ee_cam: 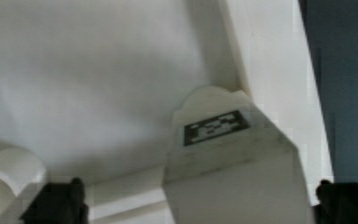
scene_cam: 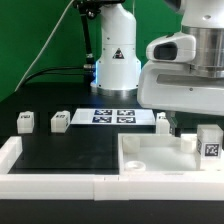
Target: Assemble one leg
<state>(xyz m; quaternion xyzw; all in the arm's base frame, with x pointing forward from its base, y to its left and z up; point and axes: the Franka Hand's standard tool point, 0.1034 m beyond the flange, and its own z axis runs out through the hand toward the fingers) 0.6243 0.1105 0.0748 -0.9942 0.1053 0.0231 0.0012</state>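
Leg (scene_cam: 209,141) upright on panel (scene_cam: 150,153) corner

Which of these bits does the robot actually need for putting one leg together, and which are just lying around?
For the job:
- small stubby white plastic leg with a square black-and-white tag
- two-finger gripper, open around it
- large flat white square panel

Lying about:
- spare white leg
- second spare leg
- marker board

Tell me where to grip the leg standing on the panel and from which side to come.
Grip the leg across its flat side faces, coming straight down from above. It stands upright on the panel, and the gripper already hangs over it, a fingertip on each side. Probably just descend and close.
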